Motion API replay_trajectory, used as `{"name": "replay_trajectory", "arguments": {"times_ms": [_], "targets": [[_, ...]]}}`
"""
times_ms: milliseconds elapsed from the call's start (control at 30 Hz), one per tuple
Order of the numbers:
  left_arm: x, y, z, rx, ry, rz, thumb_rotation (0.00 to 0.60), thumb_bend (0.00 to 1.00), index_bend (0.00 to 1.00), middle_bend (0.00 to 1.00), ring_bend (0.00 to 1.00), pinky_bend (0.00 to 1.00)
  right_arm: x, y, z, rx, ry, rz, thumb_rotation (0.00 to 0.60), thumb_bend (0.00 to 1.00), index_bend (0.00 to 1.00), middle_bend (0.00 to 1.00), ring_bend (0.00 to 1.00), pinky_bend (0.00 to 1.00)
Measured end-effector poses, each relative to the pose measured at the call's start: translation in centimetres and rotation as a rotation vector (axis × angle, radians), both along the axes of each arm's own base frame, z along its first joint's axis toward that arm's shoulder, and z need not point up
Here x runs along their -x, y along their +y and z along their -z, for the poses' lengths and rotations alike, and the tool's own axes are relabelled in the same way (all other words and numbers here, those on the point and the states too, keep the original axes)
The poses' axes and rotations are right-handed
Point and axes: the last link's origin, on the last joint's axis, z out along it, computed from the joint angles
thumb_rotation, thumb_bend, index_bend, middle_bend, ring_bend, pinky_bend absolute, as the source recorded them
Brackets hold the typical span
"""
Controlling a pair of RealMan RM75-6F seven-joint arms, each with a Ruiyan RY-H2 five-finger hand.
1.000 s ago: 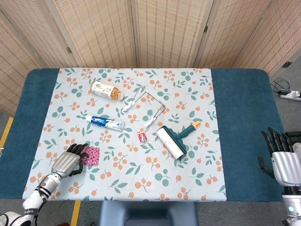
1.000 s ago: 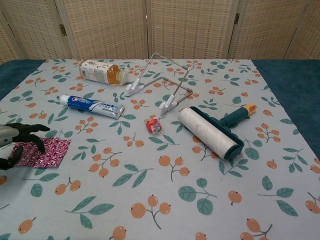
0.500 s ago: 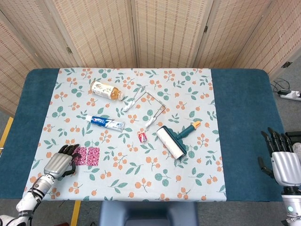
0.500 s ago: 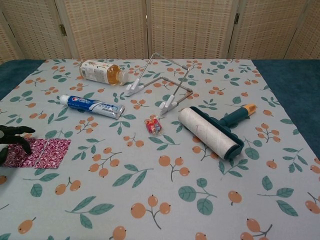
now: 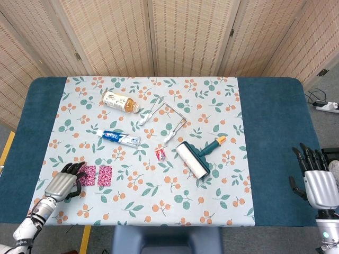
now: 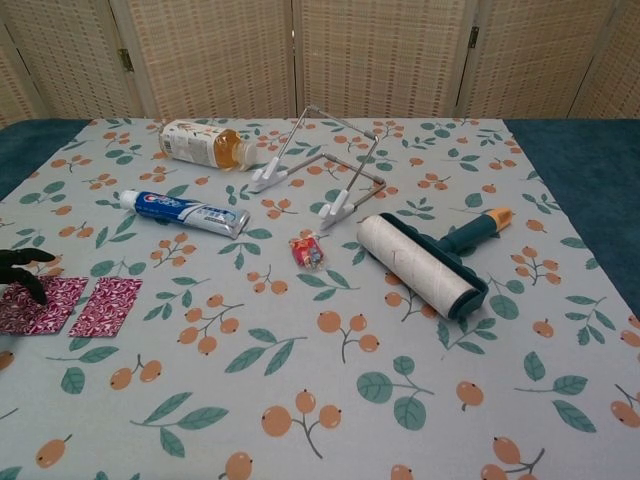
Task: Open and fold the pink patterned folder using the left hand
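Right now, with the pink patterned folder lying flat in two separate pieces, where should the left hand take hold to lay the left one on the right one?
Probably the outer edge of the left piece of the pink patterned folder, approached from the left, where the left hand already rests. The folder lies flat, in two separate pieces, so the left one has to be lifted across onto the other.

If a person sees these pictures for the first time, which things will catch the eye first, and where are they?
The big lint roller with its dark teal handle lies right of the table's middle, on the floral cloth. At the near left, the pink patterned folder lies in two separate flat pieces, and the left hand rests on the left one. Farther back lie a toothpaste tube and a bottle on its side.
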Motion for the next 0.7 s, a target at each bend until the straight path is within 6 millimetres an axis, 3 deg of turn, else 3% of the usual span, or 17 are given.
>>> {"name": "replay_trajectory", "arguments": {"times_ms": [433, 700], "targets": [[1.4, 0.0, -0.5, -0.015, 0.038, -0.064, 0.275, 0.85, 0.29, 0.00, 0.00, 0.00, -0.1, 0.1, 0.0, 0.003, -0.002, -0.003, 0.600, 0.46, 0.00, 0.00, 0.00, 0.00], [2.7, -0.2, -1.9, -0.051, 0.061, -0.099, 0.275, 0.85, 0.29, 0.00, 0.00, 0.00, -0.1, 0.2, 0.1, 0.004, -0.004, -0.003, 0.600, 0.46, 0.00, 0.00, 0.00, 0.00]]}}
